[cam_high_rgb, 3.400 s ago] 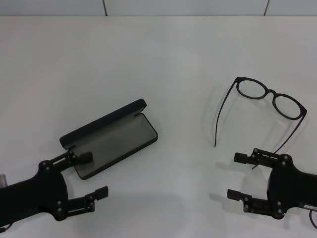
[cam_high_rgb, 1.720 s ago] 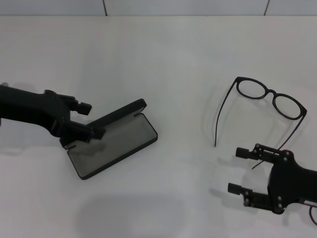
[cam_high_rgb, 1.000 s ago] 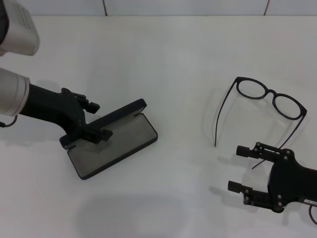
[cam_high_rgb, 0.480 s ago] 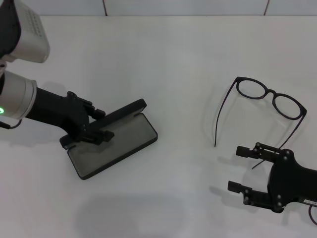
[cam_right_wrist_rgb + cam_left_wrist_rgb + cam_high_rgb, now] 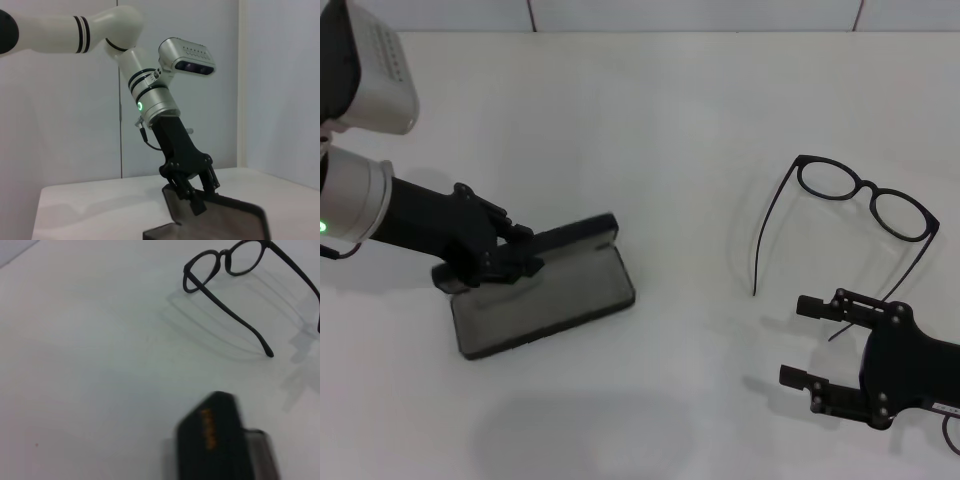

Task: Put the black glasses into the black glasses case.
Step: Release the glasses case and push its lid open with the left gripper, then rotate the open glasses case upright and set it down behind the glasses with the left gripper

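Note:
The black glasses (image 5: 869, 188) lie unfolded on the white table at the right, temple arms pointing toward me; the left wrist view shows the black glasses (image 5: 186, 279) from closer up. The black glasses case (image 5: 550, 300) lies open at the left, its grey lining up and its lid (image 5: 582, 232) raised along the far side. My left gripper (image 5: 525, 252) is shut on the lid's left part. The right wrist view shows that left gripper (image 5: 202, 197) clamped on the black glasses case (image 5: 225, 220). My right gripper (image 5: 797, 341) hovers open near the front right, short of the glasses.
The white table (image 5: 670, 120) ends at a grey tiled wall along the back. The lid's orange lettering (image 5: 207, 427) shows in the left wrist view.
My left arm swung from the near edge onto the case and closed on its lid. The case has just turned a little on the table. The right arm has barely moved.

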You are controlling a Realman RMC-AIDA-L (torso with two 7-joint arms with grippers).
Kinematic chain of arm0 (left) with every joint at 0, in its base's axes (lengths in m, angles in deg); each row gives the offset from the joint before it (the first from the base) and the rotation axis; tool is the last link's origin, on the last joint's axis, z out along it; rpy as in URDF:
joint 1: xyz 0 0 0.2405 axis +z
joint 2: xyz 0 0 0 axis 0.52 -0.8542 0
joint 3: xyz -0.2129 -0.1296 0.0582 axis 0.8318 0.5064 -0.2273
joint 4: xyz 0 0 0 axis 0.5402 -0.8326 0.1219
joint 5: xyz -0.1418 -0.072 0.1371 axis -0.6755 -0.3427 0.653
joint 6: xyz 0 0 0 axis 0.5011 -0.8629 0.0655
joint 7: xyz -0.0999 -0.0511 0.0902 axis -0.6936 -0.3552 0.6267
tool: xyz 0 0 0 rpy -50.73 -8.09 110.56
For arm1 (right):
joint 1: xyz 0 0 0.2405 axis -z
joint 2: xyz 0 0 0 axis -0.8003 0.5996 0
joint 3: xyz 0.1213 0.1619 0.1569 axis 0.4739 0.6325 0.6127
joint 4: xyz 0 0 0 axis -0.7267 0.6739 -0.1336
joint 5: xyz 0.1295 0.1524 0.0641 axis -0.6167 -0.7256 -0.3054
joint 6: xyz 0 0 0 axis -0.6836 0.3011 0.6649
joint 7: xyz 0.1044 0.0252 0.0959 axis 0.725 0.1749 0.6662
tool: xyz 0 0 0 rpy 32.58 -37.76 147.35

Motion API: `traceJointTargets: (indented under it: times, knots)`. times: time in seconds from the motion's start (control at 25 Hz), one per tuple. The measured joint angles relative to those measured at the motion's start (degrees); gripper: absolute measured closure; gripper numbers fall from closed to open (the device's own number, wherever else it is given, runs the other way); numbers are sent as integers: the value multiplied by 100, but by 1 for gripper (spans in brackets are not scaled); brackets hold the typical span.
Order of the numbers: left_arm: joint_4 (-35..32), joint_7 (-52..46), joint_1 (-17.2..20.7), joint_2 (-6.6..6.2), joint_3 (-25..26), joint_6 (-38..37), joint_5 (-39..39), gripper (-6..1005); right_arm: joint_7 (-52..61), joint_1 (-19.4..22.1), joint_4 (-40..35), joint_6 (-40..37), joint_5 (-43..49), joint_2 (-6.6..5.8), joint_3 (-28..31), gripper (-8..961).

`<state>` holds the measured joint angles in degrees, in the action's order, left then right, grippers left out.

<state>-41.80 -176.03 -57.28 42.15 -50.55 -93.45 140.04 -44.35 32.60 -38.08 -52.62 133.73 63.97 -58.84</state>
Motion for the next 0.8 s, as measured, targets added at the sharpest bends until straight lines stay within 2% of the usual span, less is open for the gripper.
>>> traceJointTargets:
  times: [0.36, 0.8]
  knots:
    - [-109, 439, 144, 64, 0, 36, -78, 648, 2, -1, 1, 2, -2, 0, 2, 241]
    - [-425, 642, 354, 63, -1, 35, -498, 783, 1, -2, 18, 31, -12, 0, 2, 241]
